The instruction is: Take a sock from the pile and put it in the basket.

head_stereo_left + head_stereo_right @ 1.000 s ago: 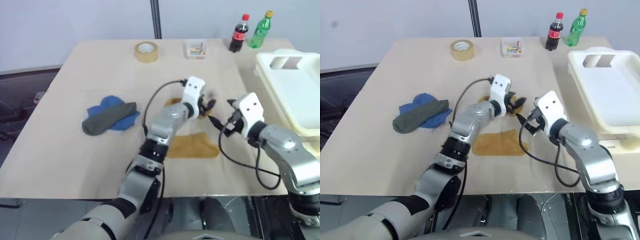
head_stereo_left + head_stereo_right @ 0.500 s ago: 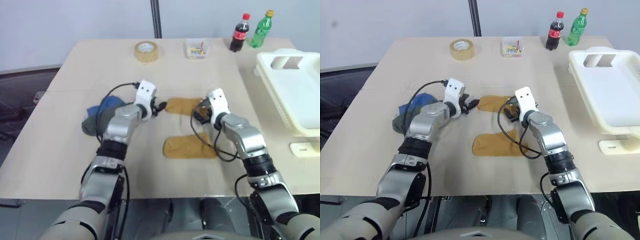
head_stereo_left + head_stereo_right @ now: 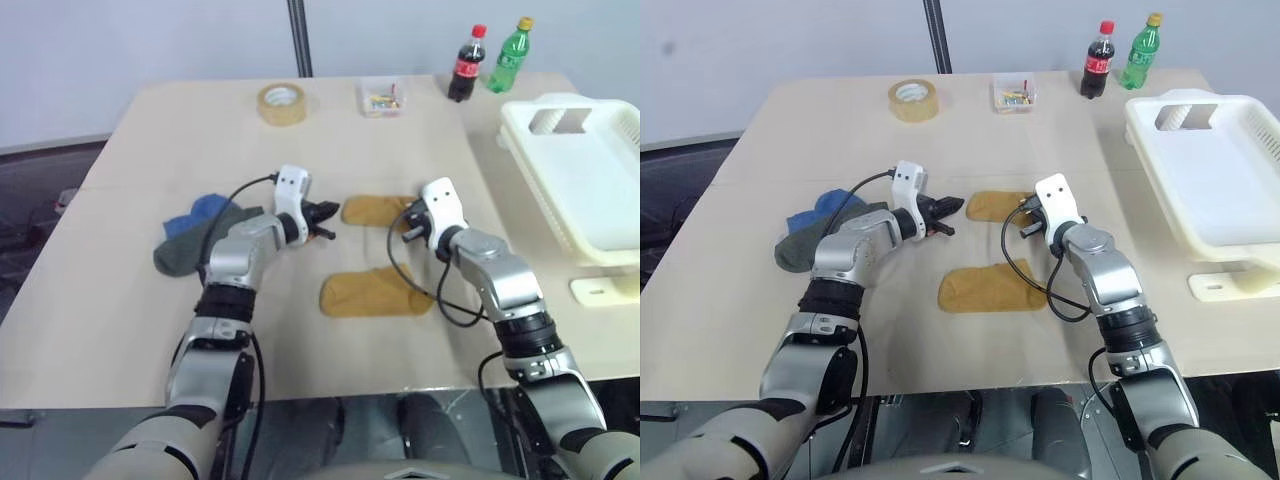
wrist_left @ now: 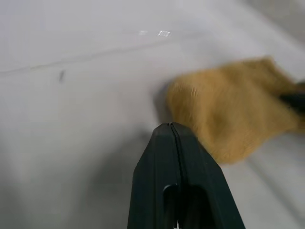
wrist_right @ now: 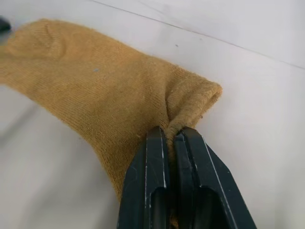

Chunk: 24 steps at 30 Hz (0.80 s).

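Note:
A flat mustard sock (image 3: 372, 210) lies mid-table between my two grippers. My right gripper (image 5: 170, 131) is shut on a pinched fold at that sock's near edge; from the head it sits at the sock's right end (image 3: 405, 224). My left gripper (image 3: 327, 212) is shut and empty, its tips just short of the sock's left end (image 4: 224, 109). A second mustard sock (image 3: 370, 292) lies flat nearer to me. The pile (image 3: 195, 240), a dark grey-green sock over a blue one, is on the left. The cream-white basket (image 3: 590, 185) stands at the right edge.
Along the far edge stand a tape roll (image 3: 281, 103), a small clear box (image 3: 380, 97), a cola bottle (image 3: 462, 64) and a green bottle (image 3: 505, 56). A small white piece (image 3: 605, 290) lies in front of the basket.
My left gripper swung left off the far mustard sock and shut empty. My right gripper came forward and down onto the sock's right end and shut on it. The camera shifted slightly.

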Each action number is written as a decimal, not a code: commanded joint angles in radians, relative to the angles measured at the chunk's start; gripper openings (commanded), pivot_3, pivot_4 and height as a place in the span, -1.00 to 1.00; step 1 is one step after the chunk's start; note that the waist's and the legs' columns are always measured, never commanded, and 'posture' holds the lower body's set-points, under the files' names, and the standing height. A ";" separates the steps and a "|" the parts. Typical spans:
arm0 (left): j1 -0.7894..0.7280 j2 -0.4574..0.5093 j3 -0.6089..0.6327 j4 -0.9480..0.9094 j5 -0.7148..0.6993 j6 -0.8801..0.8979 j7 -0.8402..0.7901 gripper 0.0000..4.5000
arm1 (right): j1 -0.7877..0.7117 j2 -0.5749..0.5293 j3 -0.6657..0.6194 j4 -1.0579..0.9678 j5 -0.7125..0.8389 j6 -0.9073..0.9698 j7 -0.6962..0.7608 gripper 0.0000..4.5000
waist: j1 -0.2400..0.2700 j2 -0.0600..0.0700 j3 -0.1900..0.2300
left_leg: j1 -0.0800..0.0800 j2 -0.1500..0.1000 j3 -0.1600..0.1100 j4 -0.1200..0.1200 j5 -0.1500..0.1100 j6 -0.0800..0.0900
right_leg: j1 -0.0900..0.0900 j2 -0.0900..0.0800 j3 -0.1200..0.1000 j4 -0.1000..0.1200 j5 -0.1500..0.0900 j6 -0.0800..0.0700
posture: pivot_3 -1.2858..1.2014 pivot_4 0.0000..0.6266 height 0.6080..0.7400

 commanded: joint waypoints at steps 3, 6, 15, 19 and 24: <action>0.161 0.063 0.075 -0.438 -0.212 0.239 -0.020 -1.00 | 0.072 -0.097 -0.081 -0.367 0.126 0.173 0.095 -0.98 | -0.009 0.000 0.000 | -0.010 0.000 -0.002 0.004 0.000 0.000 | -0.008 0.000 -0.001 0.001 0.000 0.000 | 0.03 -0.52 1.00; 0.235 0.086 0.104 -0.559 -0.261 0.316 0.026 -1.00 | 0.108 -0.130 -0.104 -0.459 0.167 0.236 0.108 -0.98 | -0.007 0.001 -0.001 | -0.009 0.000 -0.001 0.004 0.000 0.000 | -0.008 0.000 -0.001 0.002 0.000 0.000 | 0.03 -0.52 1.00; 0.129 0.058 -0.055 -0.361 -0.104 0.203 0.096 0.09 | 0.110 -0.125 -0.057 -0.303 0.128 0.152 0.082 -1.00 | 0.035 0.001 -0.001 | -0.004 0.002 -0.002 0.006 0.000 0.001 | -0.001 0.003 -0.003 -0.001 0.010 0.000 | 0.03 -0.52 1.00; 0.058 0.039 -0.127 -0.228 -0.033 0.133 0.081 0.09 | 0.101 -0.127 -0.046 -0.250 0.112 0.111 0.087 -1.00 | 0.037 0.001 -0.001 | -0.004 0.001 -0.002 0.007 0.002 -0.002 | 0.000 0.003 -0.003 -0.001 0.011 0.000 | 0.03 -0.52 1.00; -0.075 -0.056 -0.224 0.172 0.158 -0.067 0.187 -0.13 | 0.091 -0.131 -0.031 -0.208 0.085 0.067 0.088 -1.00 | 0.036 0.001 -0.001 | -0.007 0.001 -0.001 0.006 0.002 -0.002 | -0.003 0.003 -0.003 -0.003 0.011 0.000 | 0.03 -0.52 1.00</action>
